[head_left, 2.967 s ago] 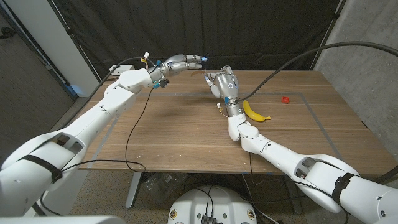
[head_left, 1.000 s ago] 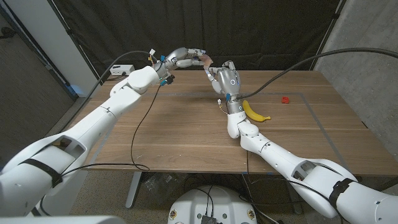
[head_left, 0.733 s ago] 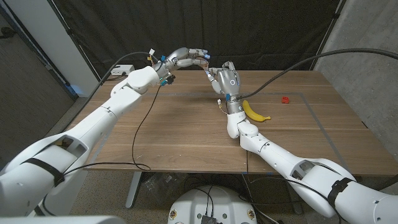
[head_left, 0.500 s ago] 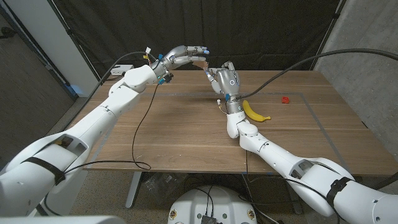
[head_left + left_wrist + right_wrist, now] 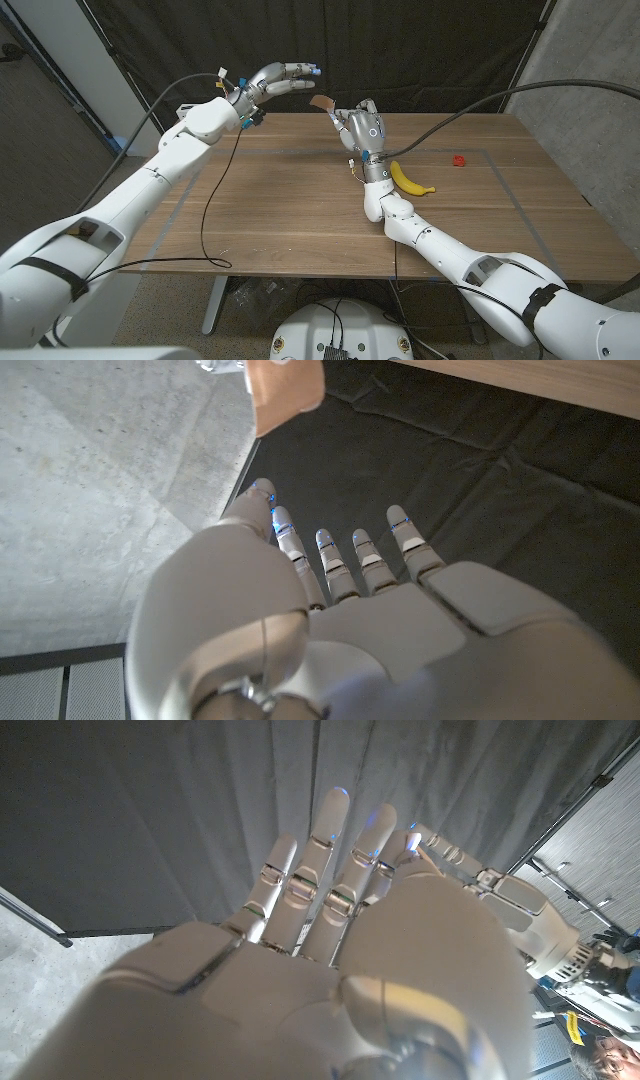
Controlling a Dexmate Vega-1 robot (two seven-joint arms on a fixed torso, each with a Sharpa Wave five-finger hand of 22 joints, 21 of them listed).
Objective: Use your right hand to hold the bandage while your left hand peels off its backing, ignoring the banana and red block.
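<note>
Tan bandage: small tan adhesive bandage strip (image 5: 322, 102), held up above the far edge of the wooden table (image 5: 300, 210), pinched at the fingertips of the right hand; also seen from the left wrist camera as a tan strip (image 5: 285, 390) beyond the left fingertips, apart from them.
Right hand: grey and silver right hand (image 5: 357, 128), raised upright on its forearm over the far middle of the table, back toward the camera, fingers curled around one end of the bandage; in the right wrist view (image 5: 330, 920) fingers reach up together against the black curtain.
Left hand: silver left hand (image 5: 272, 80), lifted above the table's far left edge, well apart from the bandage, fingers extended and spread, holding nothing; left wrist view (image 5: 340, 610) shows fingers straight and parted.
Left arm: stretched long from the near left corner of the table, wrist high.
Yellow banana: yellow banana (image 5: 408, 179) lying on the table just beside the right forearm.
Red block: small red block (image 5: 459, 159) on the table, to the right of the banana, well apart from it.
Writing: none legible anywhere.
</note>
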